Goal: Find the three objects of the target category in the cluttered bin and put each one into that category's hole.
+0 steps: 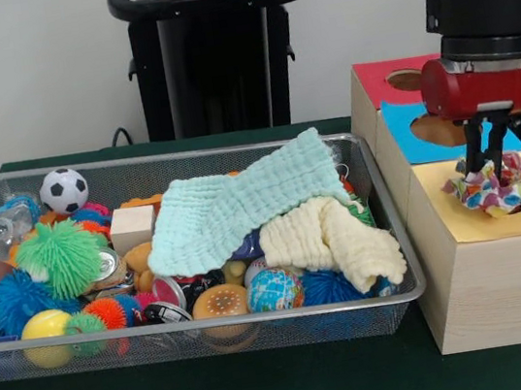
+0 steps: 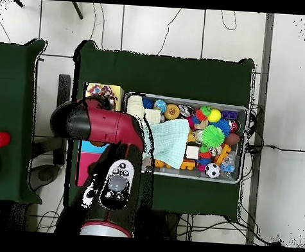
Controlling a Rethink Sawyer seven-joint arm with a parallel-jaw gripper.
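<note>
Cluttered bin (image 1: 400, 262) filling lower left, mint cloth (image 1: 244, 212) possibly hiding other bundles. At right, gripper (image 1: 489, 159) pinching polka-dot bundle (image 1: 500, 189) over yellow-topped box (image 1: 491, 259); loose cloth edges risk snagging hole rim, staying outside.

polka-dot cloth bundle (image 1: 501, 186) atop yellow box hole, mesh bin (image 1: 400, 262) cluttered

One polka-dot bundle (image 1: 501, 186); two waffle cloths (image 1: 244, 212); three boxes (image 1: 487, 269).
</note>
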